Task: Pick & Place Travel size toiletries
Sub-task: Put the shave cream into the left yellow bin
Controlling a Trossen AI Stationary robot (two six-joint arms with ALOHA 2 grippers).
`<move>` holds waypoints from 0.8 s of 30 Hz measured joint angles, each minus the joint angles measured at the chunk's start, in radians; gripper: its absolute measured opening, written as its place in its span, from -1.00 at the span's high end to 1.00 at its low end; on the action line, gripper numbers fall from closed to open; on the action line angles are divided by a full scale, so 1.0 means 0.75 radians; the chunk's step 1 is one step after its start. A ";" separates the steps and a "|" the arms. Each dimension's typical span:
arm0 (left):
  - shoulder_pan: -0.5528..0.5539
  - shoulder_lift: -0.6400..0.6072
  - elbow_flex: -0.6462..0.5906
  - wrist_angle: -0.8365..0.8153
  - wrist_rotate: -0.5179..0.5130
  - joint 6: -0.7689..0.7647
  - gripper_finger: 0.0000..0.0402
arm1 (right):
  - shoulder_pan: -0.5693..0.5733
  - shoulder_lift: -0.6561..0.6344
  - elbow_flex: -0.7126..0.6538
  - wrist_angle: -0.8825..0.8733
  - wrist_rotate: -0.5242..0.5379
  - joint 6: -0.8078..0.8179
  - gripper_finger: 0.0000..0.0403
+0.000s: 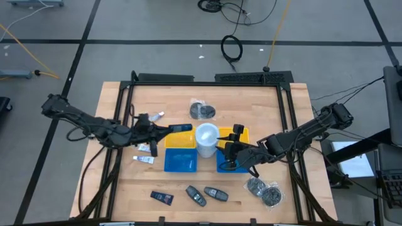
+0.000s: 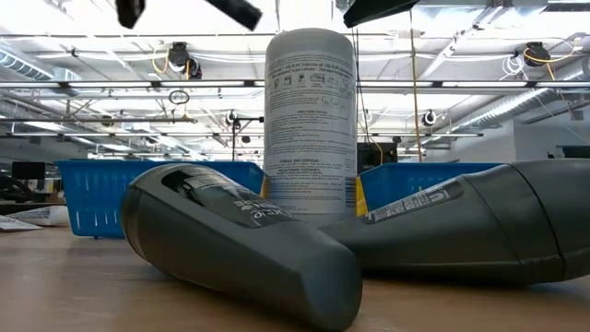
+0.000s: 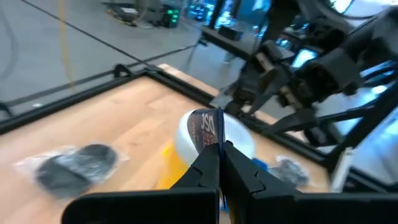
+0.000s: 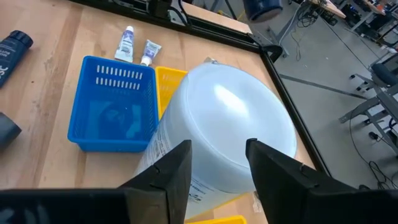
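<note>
Three small white toiletry tubes lie flat on the table's left part: one (image 1: 157, 116) near the far side, two (image 1: 144, 147) (image 1: 143, 159) beside the blue bin (image 1: 180, 161); two of them (image 4: 126, 45) (image 4: 149, 51) appear in the right wrist view. My left gripper (image 1: 171, 129) (image 3: 219, 146) hangs over the yellow bin (image 1: 178, 140), shut on a dark blue tube (image 1: 182, 127). My right gripper (image 1: 229, 149) (image 4: 217, 165) stands open, up in the air just right of a tall white canister (image 1: 207, 139) (image 4: 230, 118), with nothing between its fingers. My left gripper pinches one end of the dark blue tube (image 3: 211, 134) between its two fingers. The fingers come almost level from the table's left and lie along the tube. Its printed free end (image 3: 210, 121) sticks out past the fingertips. The tube is lifted clear above the yellow bin.
A second yellow bin (image 1: 244, 134) and blue bin (image 1: 221, 167) sit right of the canister. Two grey-black toiletry bottles and a dark bottle (image 1: 162, 198) lie near the front edge. Clear bags of dark bits lie at the far middle (image 1: 202, 110) and near right (image 1: 264, 190).
</note>
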 joint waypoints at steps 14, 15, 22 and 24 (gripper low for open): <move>-0.030 0.102 -0.137 -0.323 -0.136 -0.464 1.00 | 0.000 0.000 0.000 0.000 -0.001 0.034 0.28; -0.029 0.112 -0.146 -0.322 -0.136 -0.473 1.00 | 0.000 0.000 0.000 0.000 -0.001 0.034 0.28; -0.017 0.158 -0.198 -0.319 -0.136 -0.557 1.00 | 0.001 0.000 0.000 0.000 -0.004 0.034 0.28; -0.017 0.177 -0.200 -0.322 -0.129 -0.560 1.00 | 0.001 0.000 0.000 0.000 -0.004 0.034 0.28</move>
